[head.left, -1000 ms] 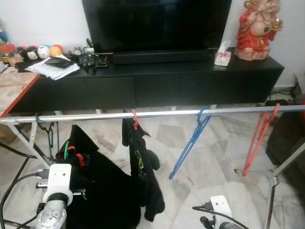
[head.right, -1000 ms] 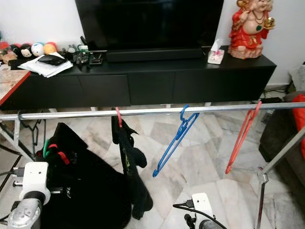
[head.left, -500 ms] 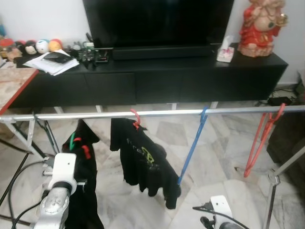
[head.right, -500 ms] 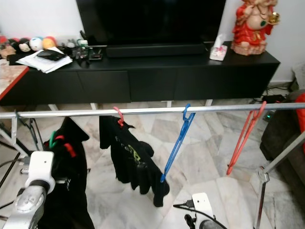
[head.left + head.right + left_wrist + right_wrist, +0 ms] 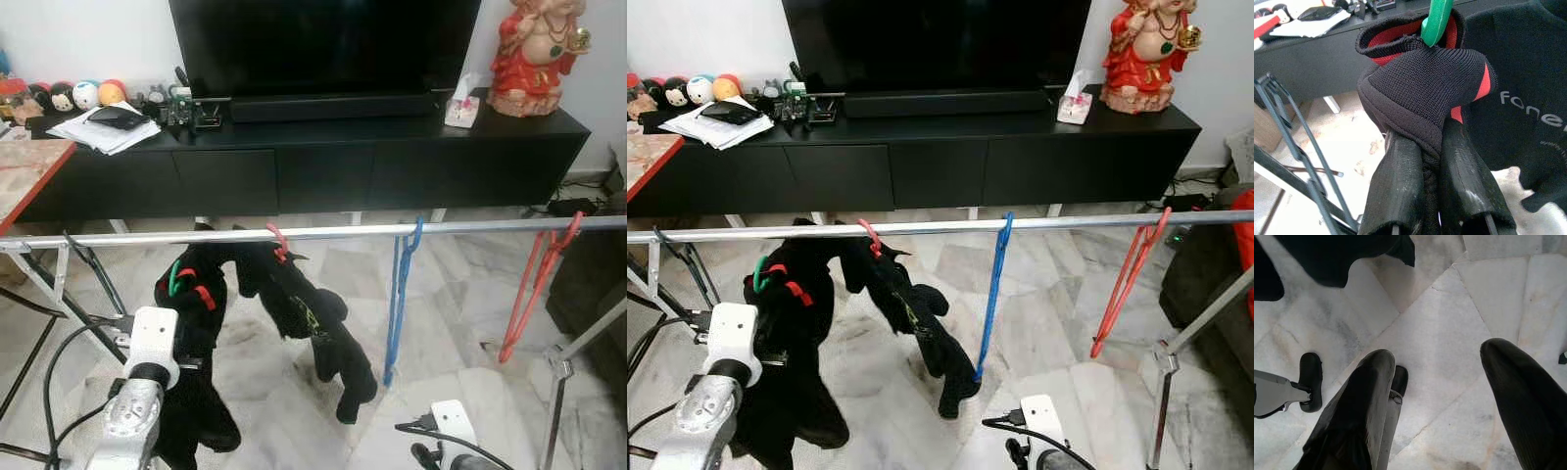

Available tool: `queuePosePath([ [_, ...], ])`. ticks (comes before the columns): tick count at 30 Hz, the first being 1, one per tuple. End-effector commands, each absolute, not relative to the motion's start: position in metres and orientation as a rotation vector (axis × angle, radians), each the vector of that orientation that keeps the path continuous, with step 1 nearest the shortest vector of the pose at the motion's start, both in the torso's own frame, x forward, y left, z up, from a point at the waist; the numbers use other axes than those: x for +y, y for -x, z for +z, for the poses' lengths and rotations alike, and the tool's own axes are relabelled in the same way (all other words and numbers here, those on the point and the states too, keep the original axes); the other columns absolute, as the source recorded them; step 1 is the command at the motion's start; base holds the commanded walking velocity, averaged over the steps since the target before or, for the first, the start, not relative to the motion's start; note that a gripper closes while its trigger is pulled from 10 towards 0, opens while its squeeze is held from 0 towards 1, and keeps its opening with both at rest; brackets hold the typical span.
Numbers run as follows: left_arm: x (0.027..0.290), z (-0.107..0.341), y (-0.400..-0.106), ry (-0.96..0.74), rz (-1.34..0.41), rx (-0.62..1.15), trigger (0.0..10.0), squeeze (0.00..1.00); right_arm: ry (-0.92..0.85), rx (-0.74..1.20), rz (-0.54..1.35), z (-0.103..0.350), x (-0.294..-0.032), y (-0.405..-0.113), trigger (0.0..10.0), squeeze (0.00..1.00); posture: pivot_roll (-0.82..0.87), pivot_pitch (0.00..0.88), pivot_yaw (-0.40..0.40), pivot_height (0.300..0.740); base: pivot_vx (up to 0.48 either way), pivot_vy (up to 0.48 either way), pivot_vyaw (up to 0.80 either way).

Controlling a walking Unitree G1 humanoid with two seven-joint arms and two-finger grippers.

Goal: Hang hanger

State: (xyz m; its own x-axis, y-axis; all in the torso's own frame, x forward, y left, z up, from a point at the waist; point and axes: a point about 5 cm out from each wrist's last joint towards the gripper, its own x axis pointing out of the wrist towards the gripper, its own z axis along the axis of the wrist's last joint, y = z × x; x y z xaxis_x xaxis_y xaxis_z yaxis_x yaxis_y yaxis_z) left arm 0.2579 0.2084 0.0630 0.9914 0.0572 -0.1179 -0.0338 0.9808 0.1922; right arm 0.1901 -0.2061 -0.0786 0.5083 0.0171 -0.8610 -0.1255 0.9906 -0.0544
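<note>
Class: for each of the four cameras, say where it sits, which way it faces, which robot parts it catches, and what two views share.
Left eye, right eye: head, looking down at the rail; both arms' wrists.
Left wrist: along the left gripper, shut on the black garment with its green hanger.
Right wrist: down at the marble floor; open right gripper.
Shared: garment in eye and left wrist views.

From the head we look down across the rail (image 5: 323, 233); both eyes share it. Our left wrist sits close below it, our right faces the floor (image 5: 1449, 342).
</note>
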Motion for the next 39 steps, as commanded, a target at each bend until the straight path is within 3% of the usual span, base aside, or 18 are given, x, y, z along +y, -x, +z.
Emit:
queuePosePath([
  [1, 0.203, 0.073, -0.263, -0.218, 0.038, 0.067, 10.0, 0.00, 0.113, 1.034, 0.089, -0.079, -0.206, -0.189, 10.0, 0.00, -0.03, 0.000, 0.011, 0.740, 0.000, 0.000, 0.00],
  [10, 0.202, 0.074, -0.264, -0.214, 0.103, 0.055, 10.0, 0.00, 0.110, 1.033, 0.093, -0.079, -0.205, -0.190, 10.0, 0.00, -0.04, 0.000, 0.009, 0.740, 0.000, 0.000, 0.00],
  [19, 0.230, 0.073, -0.244, -0.184, 0.218, 0.044, 10.0, 0.00, 0.110, 1.035, 0.096, -0.079, -0.206, -0.189, 10.0, 0.00, -0.03, 0.000, 0.002, 0.740, 0.000, 0.000, 0.00],
  [29, 0.243, 0.090, -0.234, -0.139, 0.131, -0.037, 10.0, 0.00, 0.121, 1.031, 0.105, -0.078, -0.207, -0.192, 10.0, 0.00, -0.01, 0.000, -0.018, 0.740, 0.000, 0.000, 0.00],
  [39, 0.233, 0.084, -0.240, -0.111, 0.096, -0.019, 10.0, 0.00, 0.121, 1.029, 0.100, -0.077, -0.208, -0.192, 10.0, 0.00, -0.02, 0.000, -0.020, 0.740, 0.188, 0.000, 0.00],
])
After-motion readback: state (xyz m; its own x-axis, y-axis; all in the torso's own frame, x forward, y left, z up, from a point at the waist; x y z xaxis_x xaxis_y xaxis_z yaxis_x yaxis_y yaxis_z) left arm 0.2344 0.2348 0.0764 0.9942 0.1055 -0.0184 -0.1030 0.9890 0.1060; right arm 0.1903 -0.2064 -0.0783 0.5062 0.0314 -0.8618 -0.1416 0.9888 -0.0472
